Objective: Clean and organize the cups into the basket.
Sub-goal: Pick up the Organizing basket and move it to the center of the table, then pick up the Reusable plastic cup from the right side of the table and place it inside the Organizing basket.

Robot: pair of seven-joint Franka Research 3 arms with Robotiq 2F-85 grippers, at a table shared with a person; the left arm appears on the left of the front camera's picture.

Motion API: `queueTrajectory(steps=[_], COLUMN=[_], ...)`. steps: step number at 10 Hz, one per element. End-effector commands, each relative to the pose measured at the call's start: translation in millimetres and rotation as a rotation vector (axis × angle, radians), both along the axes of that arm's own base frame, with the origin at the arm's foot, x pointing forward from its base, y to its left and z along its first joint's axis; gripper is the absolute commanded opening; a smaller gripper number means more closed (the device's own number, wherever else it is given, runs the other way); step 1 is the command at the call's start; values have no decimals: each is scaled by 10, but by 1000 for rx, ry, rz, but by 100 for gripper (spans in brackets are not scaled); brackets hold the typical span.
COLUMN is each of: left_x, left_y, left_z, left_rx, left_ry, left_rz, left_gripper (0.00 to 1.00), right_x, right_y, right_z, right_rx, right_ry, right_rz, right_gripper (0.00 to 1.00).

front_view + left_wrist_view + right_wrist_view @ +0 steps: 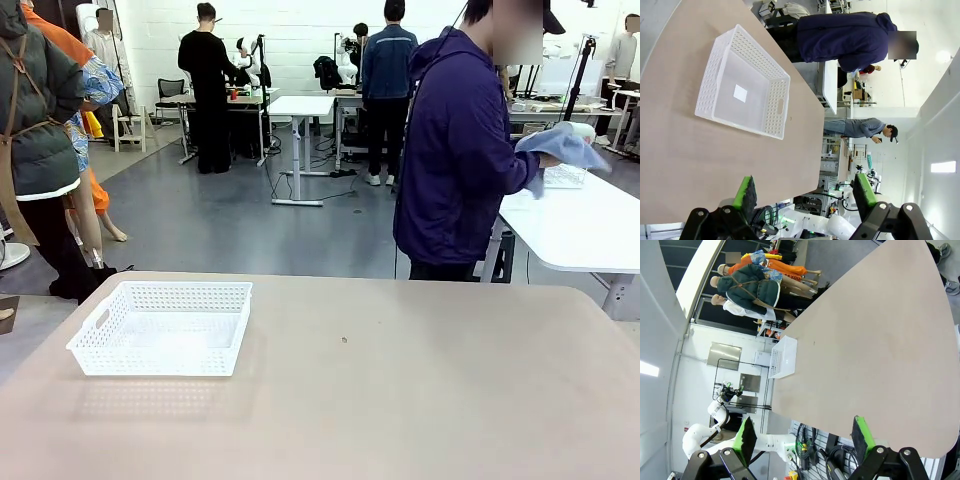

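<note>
The white lattice basket (160, 359) stands empty on the left part of the tan table (420, 400); it also lies ahead of my left gripper (806, 194), basket (775, 107), and far off in the right wrist view, basket (782, 358). My left gripper hangs open above the table's edge, nothing between its green pads (747, 193). My right gripper (805, 434) is open too, off the table's other end. At the far side a person (455, 150) turns away, rubbing a blue cloth (560, 148) over a pale thing (572, 128); I cannot tell if it is a cup.
A white side table (580, 225) stands at the far right beside the person, with a small clear lattice box (565, 177) on it. A tiny dark speck (344, 340) marks the tan table's middle. Other people and desks are far back.
</note>
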State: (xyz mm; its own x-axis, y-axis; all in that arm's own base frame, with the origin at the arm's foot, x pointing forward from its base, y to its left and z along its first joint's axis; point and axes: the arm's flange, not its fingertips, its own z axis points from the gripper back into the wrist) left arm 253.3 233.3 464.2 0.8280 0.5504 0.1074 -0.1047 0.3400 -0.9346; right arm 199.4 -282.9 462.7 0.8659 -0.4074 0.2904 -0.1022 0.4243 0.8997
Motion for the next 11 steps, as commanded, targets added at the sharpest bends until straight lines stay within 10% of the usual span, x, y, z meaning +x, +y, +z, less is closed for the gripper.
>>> queueTrajectory(steps=[1,11], left_x=[-6,-6], left_y=[34,34], left_z=[25,25], left_rx=[-13,-13], left_ry=[-2,-2], left_rz=[-7,-7], left_gripper=[100,100], right_x=[-7,-7], right_y=[4,4], right_z=[22,22], right_rx=[7,7], right_ry=[-17,-17], right_rz=[2,2], right_gripper=[100,100])
